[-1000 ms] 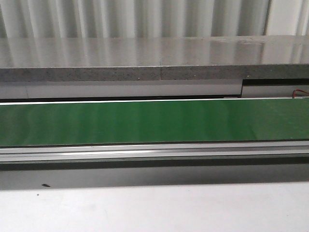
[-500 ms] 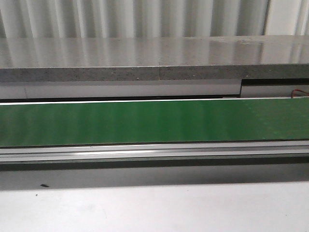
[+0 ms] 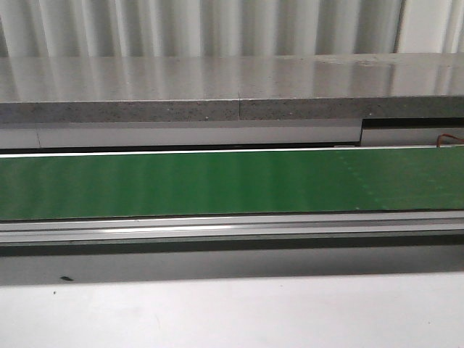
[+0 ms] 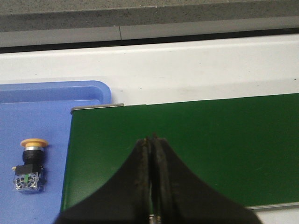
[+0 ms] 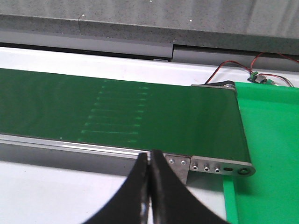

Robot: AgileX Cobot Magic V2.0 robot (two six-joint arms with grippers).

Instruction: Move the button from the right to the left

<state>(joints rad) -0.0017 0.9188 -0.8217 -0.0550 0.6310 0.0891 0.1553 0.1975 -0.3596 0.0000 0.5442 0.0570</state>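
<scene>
Both grippers are closed with nothing between their fingers. In its wrist view the left gripper [image 4: 153, 139] hangs over the left end of the green conveyor belt [image 4: 187, 144], jaws pressed together at the tips. The right gripper [image 5: 150, 154] is equally shut and empty, poised at the near edge of the belt close to its right-end roller, beside a bright green mat [image 5: 271, 154].

The button [image 4: 31, 164] lies on its side on the blue tray [image 4: 28, 112] just past the belt's left end, yellow cap pointing away from its clear blocky contact body. It is apart from the left gripper and untouched. No second button shows on the belt, on the green mat or in the front view, so by my reading this one has already reached the left side.

Risks from here, as I judge them: a left gripper moving down or sideways with shut jaws could knock the button, which would likely roll on its round cap. If another button arrives on the belt, closed fingers could not take it and might shove it off the edge. The thin red and black wires [image 5: 233, 65] near the roller could snag a right arm reaching past the belt end.

No brand, label or legible writing appears anywhere; the small green dot on the contact body carries no text.
</scene>
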